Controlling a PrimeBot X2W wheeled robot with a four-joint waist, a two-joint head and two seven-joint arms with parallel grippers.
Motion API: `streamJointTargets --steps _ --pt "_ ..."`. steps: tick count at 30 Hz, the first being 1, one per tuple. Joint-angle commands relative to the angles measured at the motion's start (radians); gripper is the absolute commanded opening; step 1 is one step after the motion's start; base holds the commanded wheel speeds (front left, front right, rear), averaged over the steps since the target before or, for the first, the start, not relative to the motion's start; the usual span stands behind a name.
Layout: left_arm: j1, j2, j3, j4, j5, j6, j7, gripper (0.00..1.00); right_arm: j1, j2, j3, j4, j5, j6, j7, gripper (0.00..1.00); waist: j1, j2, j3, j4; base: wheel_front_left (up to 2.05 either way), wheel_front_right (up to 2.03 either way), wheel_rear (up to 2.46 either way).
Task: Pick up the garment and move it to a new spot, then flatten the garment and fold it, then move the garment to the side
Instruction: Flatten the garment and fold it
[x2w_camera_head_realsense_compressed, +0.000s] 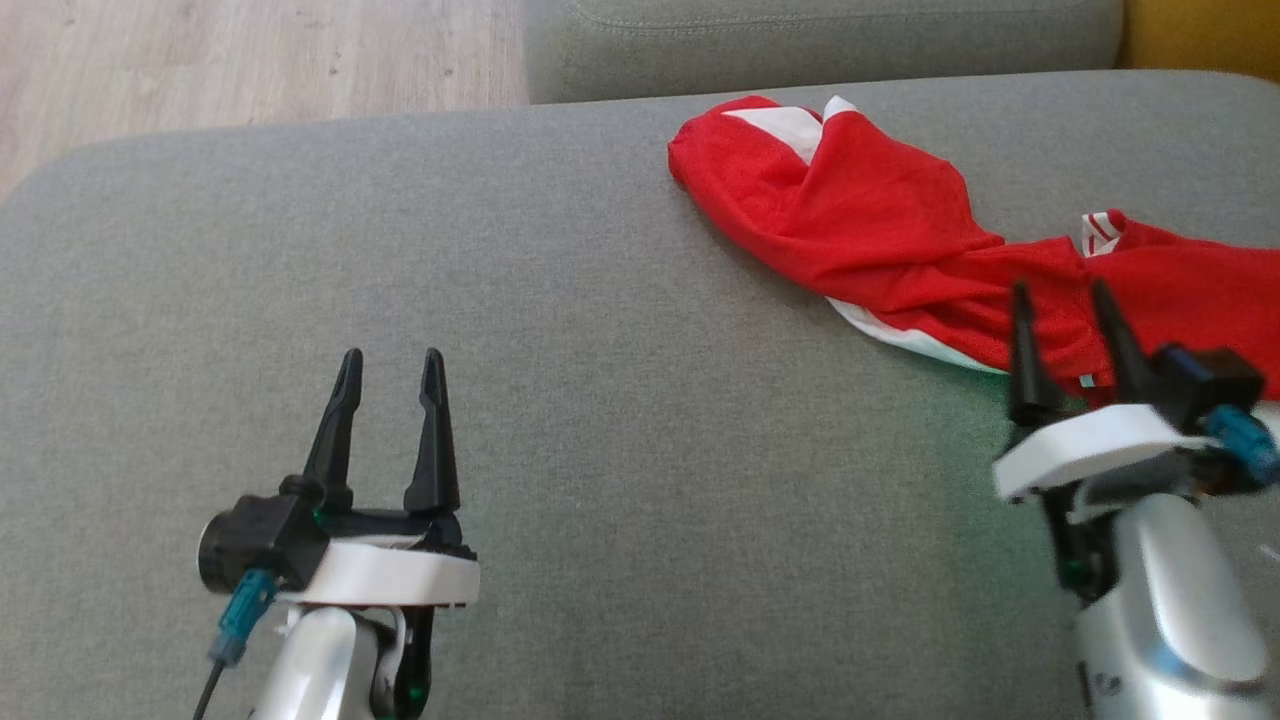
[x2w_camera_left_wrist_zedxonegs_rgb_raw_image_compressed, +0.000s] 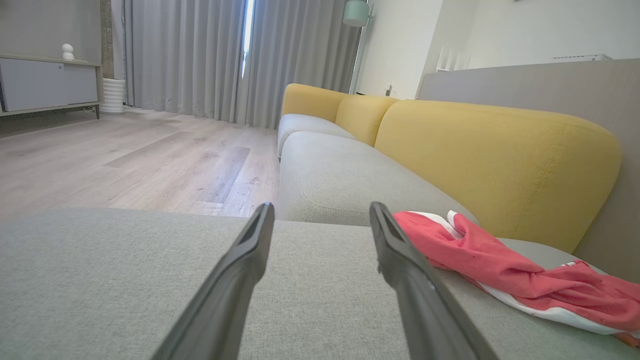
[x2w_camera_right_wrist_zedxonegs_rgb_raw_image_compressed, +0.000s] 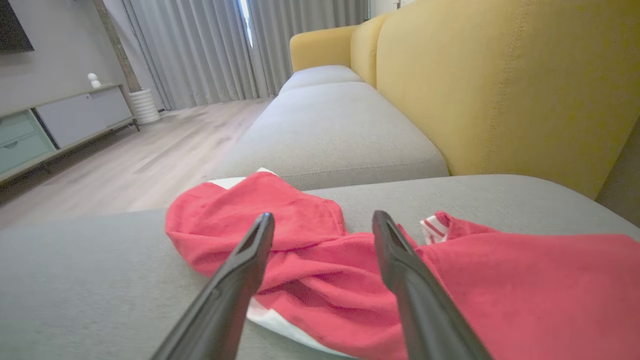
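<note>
Garment (x2w_camera_head_realsense_compressed: 880, 230), a red piece with white trim, lies crumpled on the grey sofa seat (x2w_camera_head_realsense_compressed: 500, 300), in its far right part as the head view shows it. Its long axis runs on a slant, from a bunched end at the far middle of the seat toward the robot's right, where it passes out of the picture. A twisted narrow waist sits between the 2 bulkier halves.

The right end effector (x2w_camera_head_realsense_compressed: 1060, 290) is much the nearer. Its 2 fingers stand wide apart and hold nothing, with their tips over that waist, pointing roughly across the long axis. Whether the tips touch the cloth I cannot tell.

The left end effector (x2w_camera_head_realsense_compressed: 392, 358) is also spread wide and empty, well apart from the garment, which lies ahead and to its right. I judge that the next grasp falls to the right arm.
</note>
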Motion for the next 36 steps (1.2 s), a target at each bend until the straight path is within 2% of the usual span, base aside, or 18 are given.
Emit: streamJointTargets --steps 1,7,12,18,23,29,36 --pt "-0.022 0.006 0.033 -0.029 0.001 0.000 -0.005 1.00 -0.006 0.007 0.070 -0.057 0.026 -0.001 -0.030 1.00 0.0000 -0.0001 -0.005 0.002 0.00 0.00 0.00" --pt "-0.015 0.006 0.030 -0.035 -0.003 0.001 -0.005 1.00 0.064 0.007 0.221 -0.124 0.098 -0.001 -0.086 1.00 0.0000 -0.0001 -0.014 0.007 0.00 0.00 0.00" --pt "-0.016 0.006 0.019 -0.038 -0.003 0.001 -0.005 1.00 0.072 0.007 0.244 -0.126 0.089 -0.001 -0.098 1.00 0.0000 -0.0001 -0.005 0.026 0.00 0.00 0.00" --pt "-0.035 0.006 0.000 -0.040 -0.009 0.002 -0.005 1.00 0.012 0.007 0.241 -0.101 -0.010 -0.001 -0.058 1.00 0.0000 -0.0001 0.042 0.075 0.00 0.00 0.00" --pt "-0.054 0.006 -0.024 -0.037 -0.018 0.003 -0.005 1.00 -0.066 0.007 0.223 -0.035 -0.078 -0.001 0.003 1.00 0.0000 -0.0001 0.082 0.118 0.00 0.00 0.00" --pt "-0.079 0.006 -0.056 -0.030 -0.037 0.009 -0.005 1.00 -0.199 -0.011 0.150 0.129 -0.152 -0.001 0.070 1.00 0.0000 -0.0001 0.123 0.178 0.00 0.00 0.00" --pt "-0.097 0.006 -0.085 -0.028 -0.055 0.020 -0.005 1.00 -0.318 -0.037 0.082 0.322 -0.265 -0.001 0.091 1.00 0.0000 -0.0001 0.148 0.228 0.00 0.00 0.00"
